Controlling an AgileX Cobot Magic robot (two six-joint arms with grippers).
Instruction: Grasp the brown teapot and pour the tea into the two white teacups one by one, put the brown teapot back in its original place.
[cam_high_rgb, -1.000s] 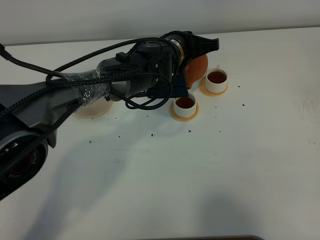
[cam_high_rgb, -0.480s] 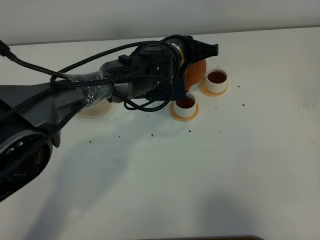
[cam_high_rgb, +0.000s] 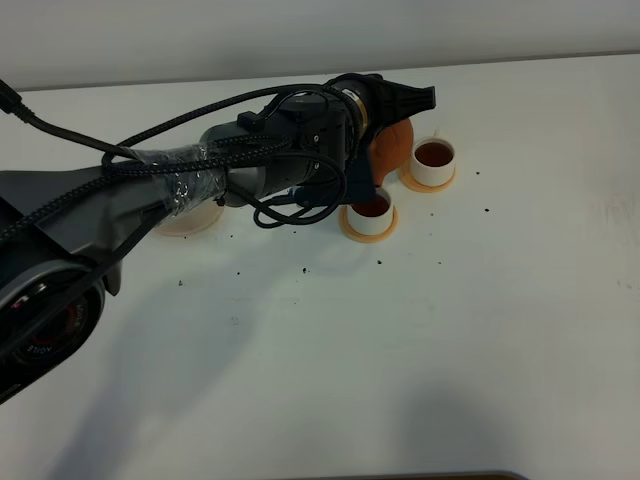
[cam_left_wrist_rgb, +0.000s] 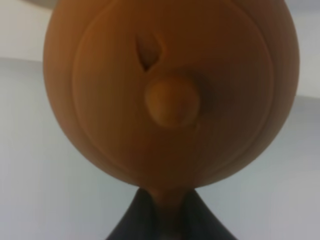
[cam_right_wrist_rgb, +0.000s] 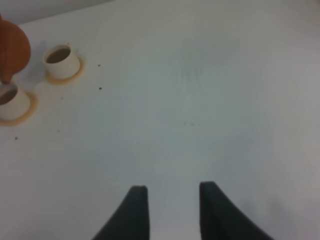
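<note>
The brown teapot (cam_high_rgb: 396, 146) hangs above the table just behind the two white teacups, held by my left gripper (cam_high_rgb: 404, 101), which is shut on its handle. In the left wrist view the teapot (cam_left_wrist_rgb: 170, 95) fills the frame, lid and knob facing the camera, with the gripper (cam_left_wrist_rgb: 167, 220) closed on the handle. The near teacup (cam_high_rgb: 371, 212) and the far teacup (cam_high_rgb: 433, 160) stand on orange-tan coasters and both hold dark tea. The pale beige saucer (cam_high_rgb: 188, 220) lies at the left, partly hidden by the arm. My right gripper (cam_right_wrist_rgb: 172, 210) is open and empty over bare table, and the teapot (cam_right_wrist_rgb: 12, 47) and cups (cam_right_wrist_rgb: 61, 60) show far off.
The left arm and its cables (cam_high_rgb: 200, 170) stretch across the left half of the table. Small dark specks (cam_high_rgb: 304, 268) are scattered on the white tabletop. The table's back edge meets a wall (cam_high_rgb: 500, 30).
My left gripper with the teapot has barely moved. The cups and saucer have not moved.
</note>
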